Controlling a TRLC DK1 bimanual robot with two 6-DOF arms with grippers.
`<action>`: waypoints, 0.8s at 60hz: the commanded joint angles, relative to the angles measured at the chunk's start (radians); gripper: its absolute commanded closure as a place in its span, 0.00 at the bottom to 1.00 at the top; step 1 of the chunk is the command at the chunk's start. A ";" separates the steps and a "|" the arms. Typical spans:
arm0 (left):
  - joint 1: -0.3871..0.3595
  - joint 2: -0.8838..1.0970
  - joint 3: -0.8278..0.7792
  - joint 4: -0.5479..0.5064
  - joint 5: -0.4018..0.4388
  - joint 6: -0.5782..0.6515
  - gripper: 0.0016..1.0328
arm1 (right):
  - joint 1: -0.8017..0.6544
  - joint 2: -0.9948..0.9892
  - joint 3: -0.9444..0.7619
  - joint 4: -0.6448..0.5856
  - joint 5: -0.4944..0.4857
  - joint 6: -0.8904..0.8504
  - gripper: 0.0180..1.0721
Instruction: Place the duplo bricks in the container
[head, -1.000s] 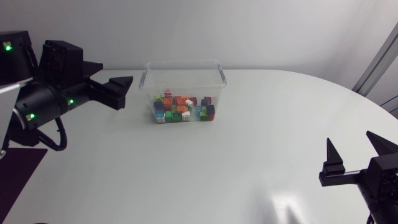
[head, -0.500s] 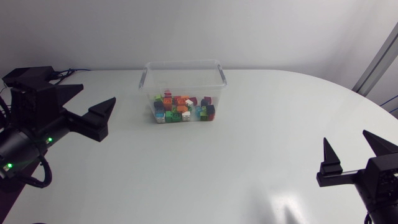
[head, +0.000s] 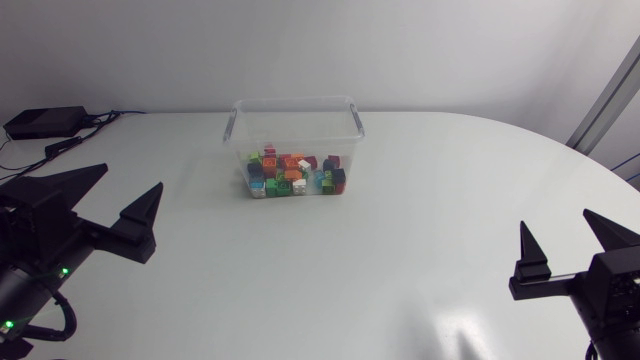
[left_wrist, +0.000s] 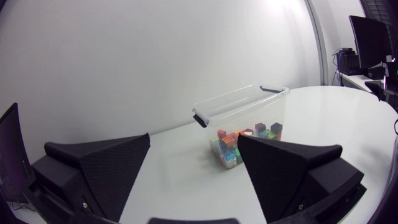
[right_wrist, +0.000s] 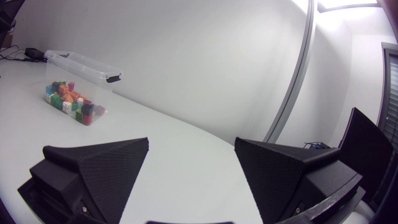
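Observation:
A clear plastic container (head: 296, 112) stands at the back middle of the table, holding several coloured duplo bricks (head: 294, 174). My left gripper (head: 126, 193) is held high at the table's left side, open and empty, well short of the container (left_wrist: 241, 104), which lies ahead of its fingers with the bricks (left_wrist: 239, 140) showing through the wall. My right gripper (head: 567, 232) rests at the front right, open and empty. In the right wrist view the container (right_wrist: 81, 64) and its bricks (right_wrist: 69, 101) are far off ahead of that gripper. No loose brick lies on the table.
The white table (head: 380, 270) stretches wide between the two grippers and the container. A black box (head: 42, 122) with cables lies at the table's far left corner.
My left arm has drawn back from beside the container toward the front left and come down slightly. The right arm has barely shifted. Both grippers stay open.

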 joint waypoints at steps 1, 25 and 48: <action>0.022 -0.047 -0.041 -0.006 0.004 -0.020 0.05 | 0.003 -0.003 -0.025 0.008 -0.001 0.046 0.05; 0.111 -0.254 -0.142 -0.098 0.028 -0.135 0.07 | 0.024 -0.001 -0.024 0.004 -0.019 0.207 0.05; 0.197 -0.452 -0.238 -0.186 0.051 -0.245 0.07 | 0.044 0.001 -0.023 0.000 -0.035 0.361 0.05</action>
